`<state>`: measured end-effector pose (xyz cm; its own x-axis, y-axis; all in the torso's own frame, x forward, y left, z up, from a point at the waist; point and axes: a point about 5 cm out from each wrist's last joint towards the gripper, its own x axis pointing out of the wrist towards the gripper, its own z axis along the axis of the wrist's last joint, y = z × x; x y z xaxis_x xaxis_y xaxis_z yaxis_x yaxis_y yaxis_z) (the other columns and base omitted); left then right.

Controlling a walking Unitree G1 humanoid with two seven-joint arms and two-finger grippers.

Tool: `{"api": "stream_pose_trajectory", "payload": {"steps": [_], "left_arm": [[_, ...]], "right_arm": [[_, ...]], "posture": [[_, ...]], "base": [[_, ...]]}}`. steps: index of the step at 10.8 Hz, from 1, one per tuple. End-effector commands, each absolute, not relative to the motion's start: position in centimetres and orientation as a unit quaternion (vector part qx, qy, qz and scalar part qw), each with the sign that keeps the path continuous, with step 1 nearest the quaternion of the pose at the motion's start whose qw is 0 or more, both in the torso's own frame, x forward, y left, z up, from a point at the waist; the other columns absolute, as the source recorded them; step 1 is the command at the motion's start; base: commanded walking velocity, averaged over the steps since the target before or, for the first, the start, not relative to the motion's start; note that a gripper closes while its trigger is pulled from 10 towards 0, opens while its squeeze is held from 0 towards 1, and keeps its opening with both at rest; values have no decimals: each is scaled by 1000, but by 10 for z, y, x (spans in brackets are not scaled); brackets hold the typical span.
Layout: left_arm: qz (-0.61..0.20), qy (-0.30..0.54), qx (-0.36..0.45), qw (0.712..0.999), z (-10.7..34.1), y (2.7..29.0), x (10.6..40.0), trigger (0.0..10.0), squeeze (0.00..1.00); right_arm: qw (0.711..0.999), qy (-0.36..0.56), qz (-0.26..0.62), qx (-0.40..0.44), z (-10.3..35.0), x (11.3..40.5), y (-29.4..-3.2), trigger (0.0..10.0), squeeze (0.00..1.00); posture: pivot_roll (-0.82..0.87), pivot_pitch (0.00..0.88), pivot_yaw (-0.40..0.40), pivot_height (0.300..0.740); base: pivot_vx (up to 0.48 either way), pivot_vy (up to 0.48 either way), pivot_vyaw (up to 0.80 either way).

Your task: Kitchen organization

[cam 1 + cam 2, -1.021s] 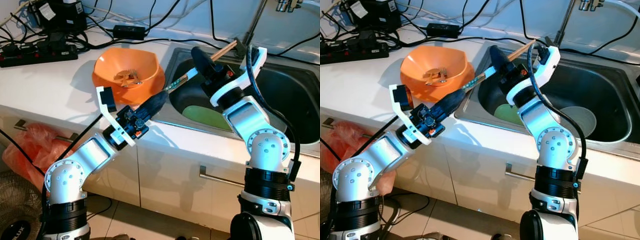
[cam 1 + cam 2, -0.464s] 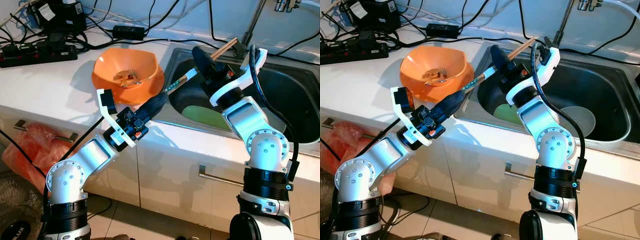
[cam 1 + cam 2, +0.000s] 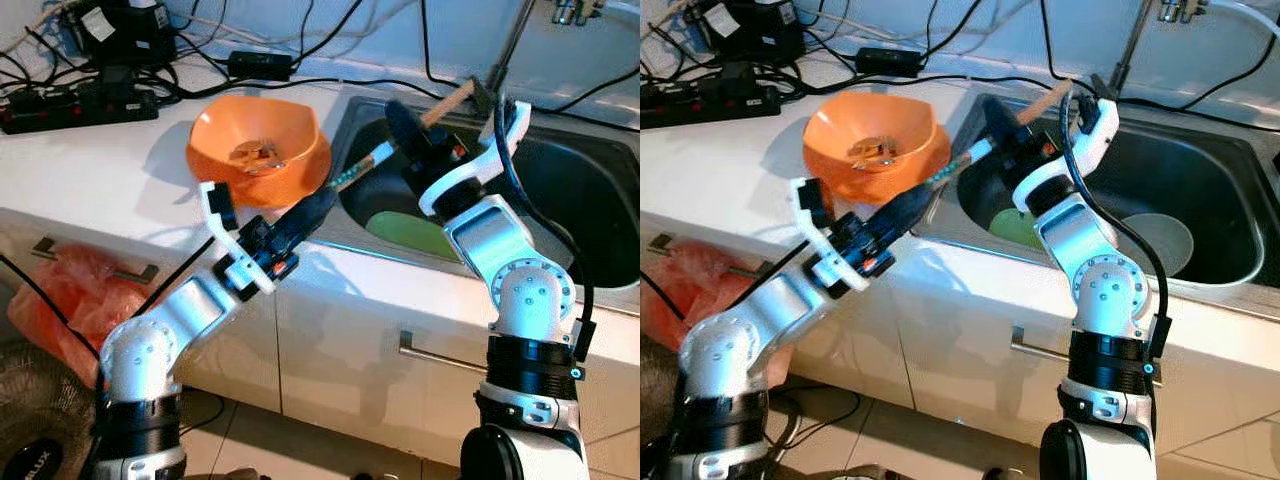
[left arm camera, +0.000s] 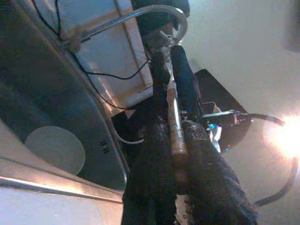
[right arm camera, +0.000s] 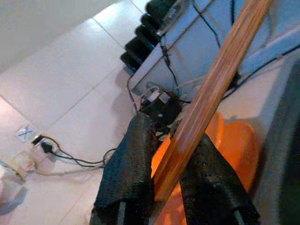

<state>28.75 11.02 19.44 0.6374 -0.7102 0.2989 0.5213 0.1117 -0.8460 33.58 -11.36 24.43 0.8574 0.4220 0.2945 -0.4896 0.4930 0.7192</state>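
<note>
My right gripper is clamped on a wooden stick; in the right wrist view the two black fingers press on its sides. The stick is long and light brown, and it goes up and to the right toward the faucet pipe. The gripper is above the left part of the sink.

My left gripper is closed on a thin utensil handle. In the left wrist view the handle lies between the two fingers and points forward toward the other gripper. In the head views this handle goes from the left fingertips up and to the right, across the left edge of the sink, and its far end is just beside the right gripper. I cannot tell if both grippers hold one and the same thing.

An orange bowl stands on the white counter, just to the left of the sink, with some cutlery inside. In the sink there is a green plate under my right arm, and a pale bowl is more to the right. Black cables and a power strip lie at the back of the counter. A red plastic bag hangs below the counter, on the left.
</note>
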Motion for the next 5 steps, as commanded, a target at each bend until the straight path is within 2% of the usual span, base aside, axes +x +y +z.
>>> {"api": "stream_pose_trajectory", "payload": {"steps": [1,5], "left_arm": [[-304,85,-515,797,184,136,303,10000,1000],[-275,79,-530,798,185,142,310,10000,1000]], "right_arm": [[877,-56,258,402,250,334,-120,0,0],[885,-56,222,405,246,340,-127,0,0]], "posture": [[127,57,-27,740],[129,52,-30,740]], "base": [[0,0,0],[0,0,0]]}}
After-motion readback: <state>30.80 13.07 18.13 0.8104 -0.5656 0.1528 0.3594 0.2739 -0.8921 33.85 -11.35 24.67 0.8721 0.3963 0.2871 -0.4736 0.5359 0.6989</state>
